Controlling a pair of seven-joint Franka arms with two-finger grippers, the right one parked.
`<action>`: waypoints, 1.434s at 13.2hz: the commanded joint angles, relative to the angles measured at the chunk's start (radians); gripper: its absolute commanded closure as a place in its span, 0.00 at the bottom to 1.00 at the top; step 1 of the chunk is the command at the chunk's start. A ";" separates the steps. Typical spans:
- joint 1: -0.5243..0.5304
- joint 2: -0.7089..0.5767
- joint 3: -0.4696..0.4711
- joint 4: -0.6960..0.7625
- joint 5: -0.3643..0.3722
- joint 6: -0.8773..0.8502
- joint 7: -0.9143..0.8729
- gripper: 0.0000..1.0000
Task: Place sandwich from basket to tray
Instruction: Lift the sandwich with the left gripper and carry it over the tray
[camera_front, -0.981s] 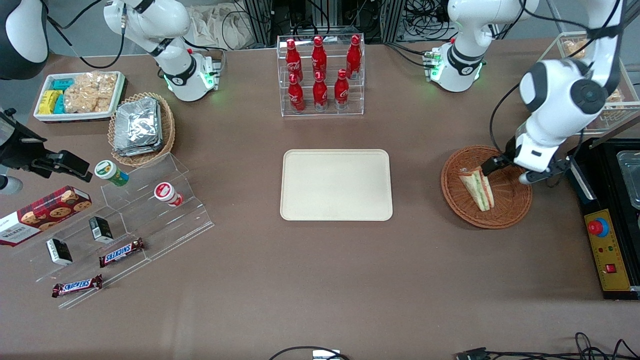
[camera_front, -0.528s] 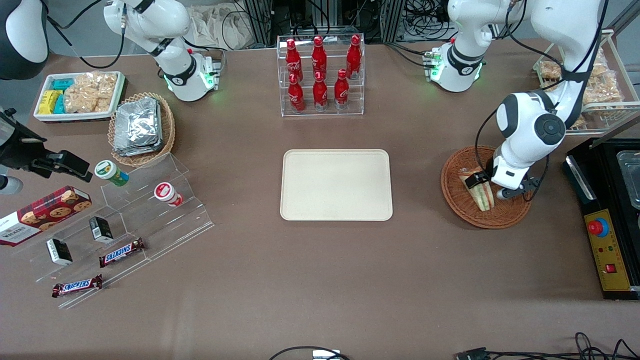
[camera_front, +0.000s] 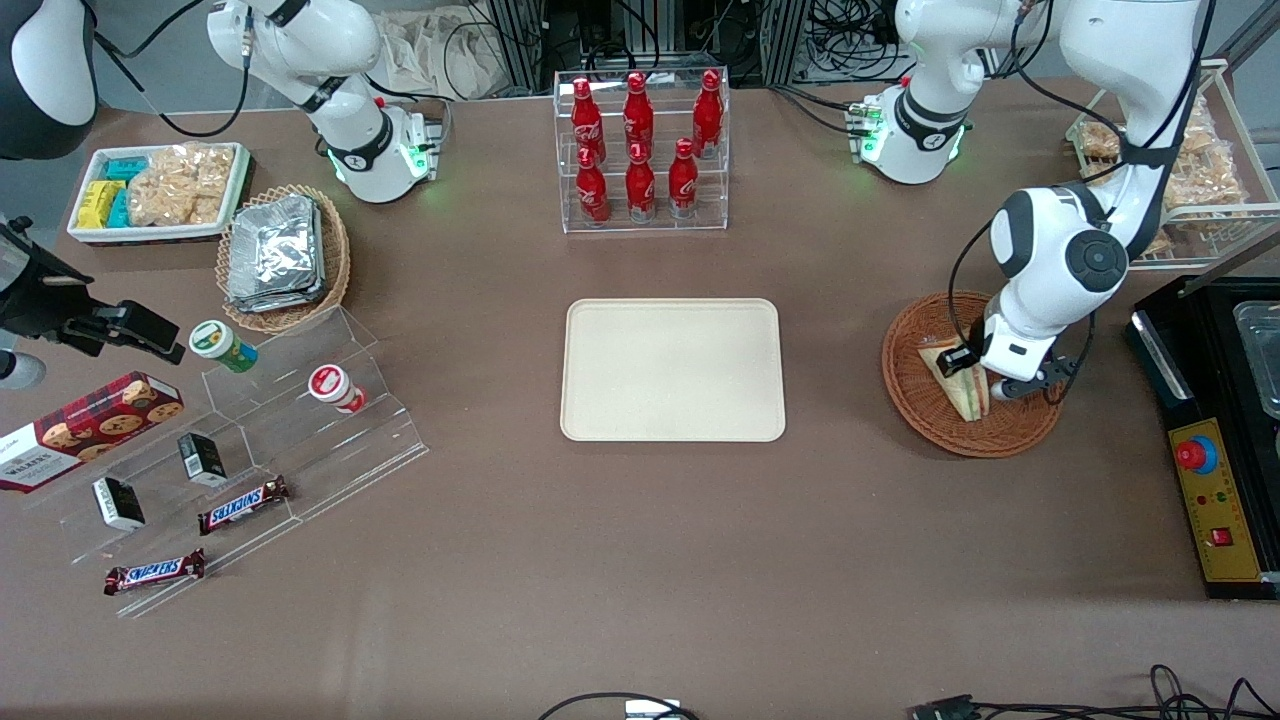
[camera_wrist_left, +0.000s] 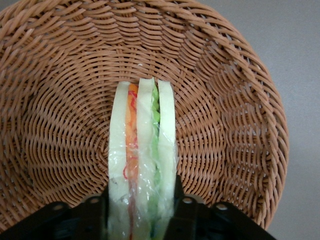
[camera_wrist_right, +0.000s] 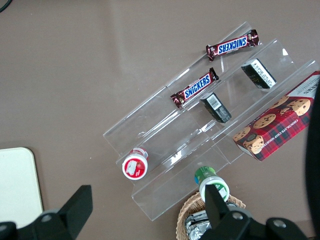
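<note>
Barely a shift from half a second back — the left arm has settled a touch lower over the basket, while a second ago it was already above the sandwich. Biggest first: the tray (camera_front: 672, 370) sits bare mid-table, well apart from the action. Toward the working arm's end lies the basket (camera_front: 915, 400), sandwich (camera_front: 968, 395) still inside it. The gripper (camera_front: 973, 368) is down in the basket — its fingers (camera_wrist_left: 95, 210) sit one on each bread face of the sandwich, pinching the wedge's wide end.
</note>
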 joint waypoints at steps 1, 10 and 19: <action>-0.005 -0.055 -0.004 0.011 0.002 -0.041 -0.015 1.00; -0.012 -0.273 -0.022 0.558 0.044 -0.942 0.038 1.00; -0.018 -0.185 -0.359 0.881 0.074 -1.180 -0.042 1.00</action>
